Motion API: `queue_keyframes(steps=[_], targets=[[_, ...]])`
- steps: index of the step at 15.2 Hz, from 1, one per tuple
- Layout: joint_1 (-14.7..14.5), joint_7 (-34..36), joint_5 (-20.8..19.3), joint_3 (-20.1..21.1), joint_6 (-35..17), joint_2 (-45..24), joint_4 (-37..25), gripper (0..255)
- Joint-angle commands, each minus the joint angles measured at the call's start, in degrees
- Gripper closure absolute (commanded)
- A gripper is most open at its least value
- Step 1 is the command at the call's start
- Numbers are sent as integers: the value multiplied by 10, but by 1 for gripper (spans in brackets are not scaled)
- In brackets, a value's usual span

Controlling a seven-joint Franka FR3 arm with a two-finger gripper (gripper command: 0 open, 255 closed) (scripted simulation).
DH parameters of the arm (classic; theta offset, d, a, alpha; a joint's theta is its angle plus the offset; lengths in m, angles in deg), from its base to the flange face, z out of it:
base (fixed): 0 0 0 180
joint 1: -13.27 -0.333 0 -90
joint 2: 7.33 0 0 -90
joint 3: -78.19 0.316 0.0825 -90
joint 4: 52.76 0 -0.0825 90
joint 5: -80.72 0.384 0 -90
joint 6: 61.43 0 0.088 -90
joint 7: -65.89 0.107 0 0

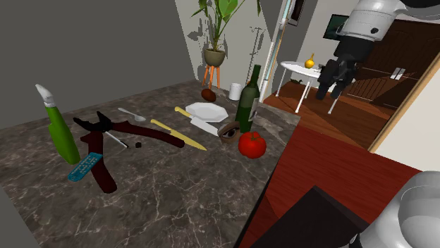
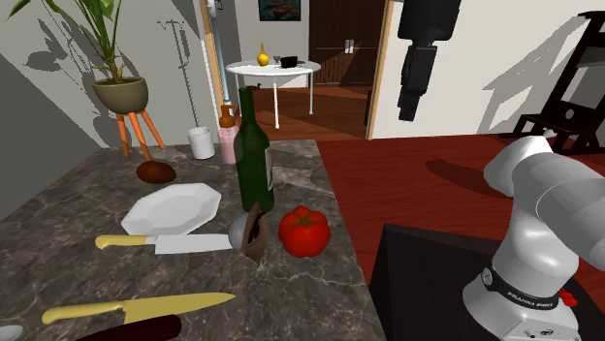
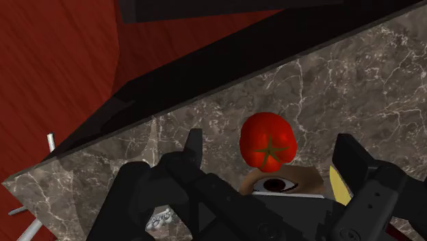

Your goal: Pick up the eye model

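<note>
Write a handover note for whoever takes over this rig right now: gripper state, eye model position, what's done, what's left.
Gripper: open, empty, high above the counter's edge.
Eye model: on the marble counter, beside the tomato and just in front of the green wine bottle; not touched.
Done: nothing grasped yet.
Left: descend over the eye model, close on it and lift. The tomato and bottle crowd it, so approach with care.

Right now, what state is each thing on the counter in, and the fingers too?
Fingers, open, holding nothing.
Eye model, resting on the counter, not held.
Tomato, whole, stem up.
Wine bottle, upright.
Spray bottle, upright.
Plate, flat, empty.
</note>
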Motion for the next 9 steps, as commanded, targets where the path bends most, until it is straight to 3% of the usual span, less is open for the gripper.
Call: queue_keyframes(steps=[1,9], targets=[[0,0,0,0,0,0,0,0],[14,149,73,54,-150,-78,56,0]])
